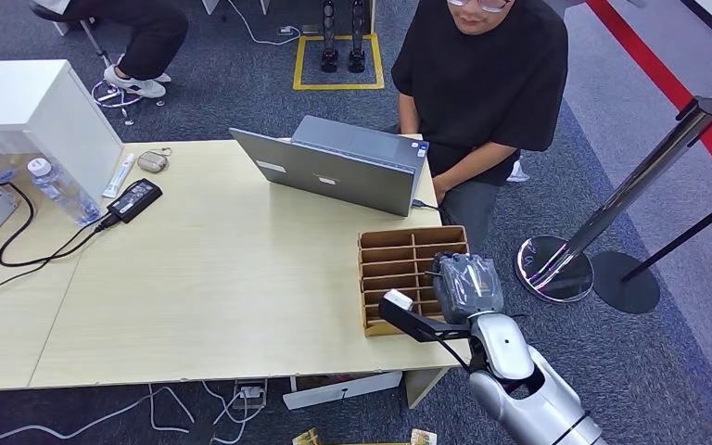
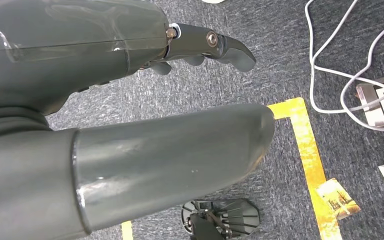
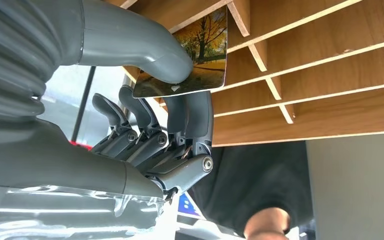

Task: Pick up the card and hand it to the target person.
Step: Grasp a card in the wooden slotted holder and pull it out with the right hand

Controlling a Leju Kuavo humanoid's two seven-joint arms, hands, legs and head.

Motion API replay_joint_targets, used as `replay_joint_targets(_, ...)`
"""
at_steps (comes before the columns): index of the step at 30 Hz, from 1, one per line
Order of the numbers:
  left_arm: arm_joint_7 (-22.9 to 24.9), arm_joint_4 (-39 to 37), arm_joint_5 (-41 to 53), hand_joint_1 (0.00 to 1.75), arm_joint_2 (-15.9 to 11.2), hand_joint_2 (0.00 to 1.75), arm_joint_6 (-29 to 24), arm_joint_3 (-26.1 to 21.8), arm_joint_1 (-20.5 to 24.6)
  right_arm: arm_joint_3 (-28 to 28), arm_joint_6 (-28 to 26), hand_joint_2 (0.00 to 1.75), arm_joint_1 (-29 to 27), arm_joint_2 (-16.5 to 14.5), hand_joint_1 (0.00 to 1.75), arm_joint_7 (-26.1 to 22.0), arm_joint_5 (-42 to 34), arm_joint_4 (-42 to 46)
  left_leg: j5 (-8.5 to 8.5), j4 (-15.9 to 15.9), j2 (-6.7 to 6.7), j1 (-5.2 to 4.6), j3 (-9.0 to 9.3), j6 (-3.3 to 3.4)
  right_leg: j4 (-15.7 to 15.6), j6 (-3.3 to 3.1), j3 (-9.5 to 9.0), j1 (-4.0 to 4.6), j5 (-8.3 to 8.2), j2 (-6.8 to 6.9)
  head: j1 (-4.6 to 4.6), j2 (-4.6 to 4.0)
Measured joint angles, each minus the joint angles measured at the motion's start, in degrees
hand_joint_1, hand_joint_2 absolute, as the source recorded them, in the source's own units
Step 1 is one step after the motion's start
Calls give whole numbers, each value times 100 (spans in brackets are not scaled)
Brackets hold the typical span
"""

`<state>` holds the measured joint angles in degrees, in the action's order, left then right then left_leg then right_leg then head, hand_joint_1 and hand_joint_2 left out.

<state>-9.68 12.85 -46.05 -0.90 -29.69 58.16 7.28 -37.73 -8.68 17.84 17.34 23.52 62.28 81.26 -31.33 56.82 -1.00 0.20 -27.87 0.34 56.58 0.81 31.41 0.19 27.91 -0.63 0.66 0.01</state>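
Head view: I see right hand [image 1: 464,286] lower right of centre, over wooden slotted tray [image 1: 399,252] on counter [image 1: 213,278]; person [image 1: 482,74] seated upper right behind laptop [image 1: 334,171].

Left wrist view: left hand [image 2: 130,100] above carpet — fingers apart, holding nothing.

Right wrist view: thumb and fingers [image 3: 195,115] pinch card [image 3: 200,55] — autumn-tree picture — upper centre, against tray dividers.

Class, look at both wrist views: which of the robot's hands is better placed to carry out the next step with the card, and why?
The right hand. It already pinches the card between thumb and fingers at the wooden organizer, near the person. The left hand hangs over the carpet holding nothing.
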Motion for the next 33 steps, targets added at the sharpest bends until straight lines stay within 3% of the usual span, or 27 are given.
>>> replay_joint_targets(9, -26, 0, -53, 0, 0, 0, -14, -2, -27, 16, 203, 175, 44, 254, 151, 55, 63, 523, 0, 1, 0, 0, -1, 0, 0, 1, 1, 0, -1, 0, 0, 0)
replay_joint_targets(33, -81, 0, -107, 0, 0, 0, -16, -2, -33, 214, 97, 175, 186, 677, 154, -107, -47, 2044, 0, 1, 0, 0, -1, 0, 0, 2, 1, 0, -1, 0, 1, 0)
